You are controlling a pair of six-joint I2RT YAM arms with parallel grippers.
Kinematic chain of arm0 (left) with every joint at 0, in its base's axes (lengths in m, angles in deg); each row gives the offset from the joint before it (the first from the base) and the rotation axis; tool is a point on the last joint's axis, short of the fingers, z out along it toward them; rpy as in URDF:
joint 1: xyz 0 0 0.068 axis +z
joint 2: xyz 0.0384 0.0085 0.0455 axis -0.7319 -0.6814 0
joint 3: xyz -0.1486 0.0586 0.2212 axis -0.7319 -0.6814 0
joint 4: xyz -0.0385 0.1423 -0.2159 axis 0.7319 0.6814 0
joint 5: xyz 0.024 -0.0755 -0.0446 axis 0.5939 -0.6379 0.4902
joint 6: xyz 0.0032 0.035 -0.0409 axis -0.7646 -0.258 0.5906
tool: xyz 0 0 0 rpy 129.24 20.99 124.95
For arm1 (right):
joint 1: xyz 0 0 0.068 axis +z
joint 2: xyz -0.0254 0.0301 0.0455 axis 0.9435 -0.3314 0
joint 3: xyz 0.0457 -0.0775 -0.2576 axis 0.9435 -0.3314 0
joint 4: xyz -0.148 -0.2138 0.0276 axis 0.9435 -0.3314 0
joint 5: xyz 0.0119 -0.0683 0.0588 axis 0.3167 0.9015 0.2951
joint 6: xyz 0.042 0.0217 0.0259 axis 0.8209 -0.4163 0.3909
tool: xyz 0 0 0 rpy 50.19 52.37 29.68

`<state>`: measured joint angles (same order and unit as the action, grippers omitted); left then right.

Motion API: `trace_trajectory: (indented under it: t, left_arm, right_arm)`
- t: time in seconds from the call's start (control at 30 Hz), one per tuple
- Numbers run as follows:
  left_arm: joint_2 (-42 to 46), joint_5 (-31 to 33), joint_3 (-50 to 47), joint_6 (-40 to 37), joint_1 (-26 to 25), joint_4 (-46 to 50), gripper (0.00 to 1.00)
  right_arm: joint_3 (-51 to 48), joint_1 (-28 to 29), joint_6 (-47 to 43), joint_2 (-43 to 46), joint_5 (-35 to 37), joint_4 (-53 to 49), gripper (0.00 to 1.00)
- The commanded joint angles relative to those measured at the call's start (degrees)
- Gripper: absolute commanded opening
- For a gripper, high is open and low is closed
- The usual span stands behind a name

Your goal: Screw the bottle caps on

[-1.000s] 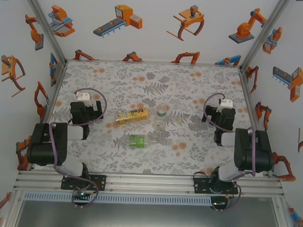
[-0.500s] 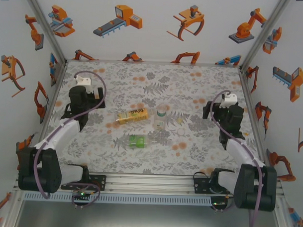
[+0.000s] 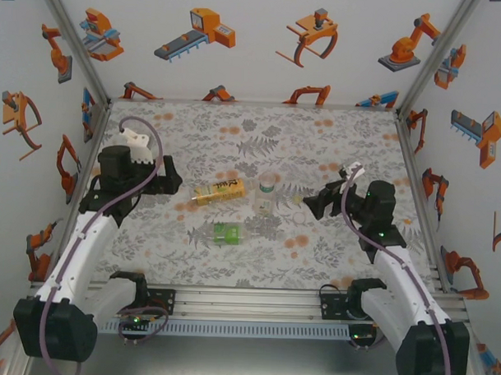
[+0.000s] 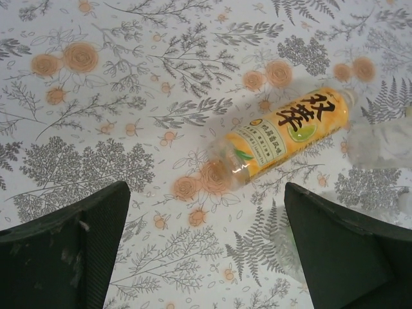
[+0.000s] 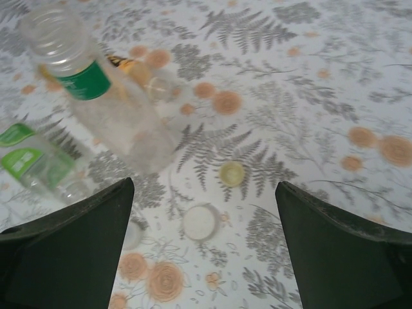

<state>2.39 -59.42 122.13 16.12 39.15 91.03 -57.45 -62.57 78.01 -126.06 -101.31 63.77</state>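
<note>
Both arms have swung inward over the surface (image 3: 236, 129) since a second ago. Nearest, the green-labelled bottle (image 3: 227, 233) lies on its side. A white cap (image 5: 199, 222) and a yellowish cap (image 5: 232, 172) lie loose before the right arm (image 3: 373, 208), whose jaws stand apart, empty. Farther, a clear bottle (image 3: 268, 188) stands upright beside the lying amber bottle (image 3: 219, 190), in front of the left arm (image 3: 115, 170), its jaws wide apart, empty.

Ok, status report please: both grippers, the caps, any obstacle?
Left gripper open, left of the lying amber bottle. Right gripper open, over white cap and greenish cap, both loose on table. Nothing blocking them.
</note>
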Motion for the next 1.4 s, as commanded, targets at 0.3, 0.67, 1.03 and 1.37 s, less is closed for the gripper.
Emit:
trace_trajectory:
  t: [0.3, 0.67, 1.03, 1.37]
  left_arm:
    - [7.43, 6.39, -7.11, -2.88, -1.12, -2.25, 0.97]
    - [4.81, 5.19, -6.39, -3.18, -1.85, -1.92, 0.97]
    - [4.34, 1.44, -7.09, -3.08, -2.55, -3.72, 0.97]
    - [2.80, 2.39, -6.59, -3.30, -3.26, -3.00, 0.97]
  right_arm:
    - [4.47, 12.26, -3.96, -15.63, -0.48, 9.77, 0.85]
    - [12.64, 17.27, -5.26, -31.18, -2.35, 18.22, 0.85]
    - [19.91, 21.04, -5.17, -42.46, -5.67, 22.66, 0.82]
    - [20.58, 23.73, -3.33, -46.50, -3.64, 27.88, 0.76]
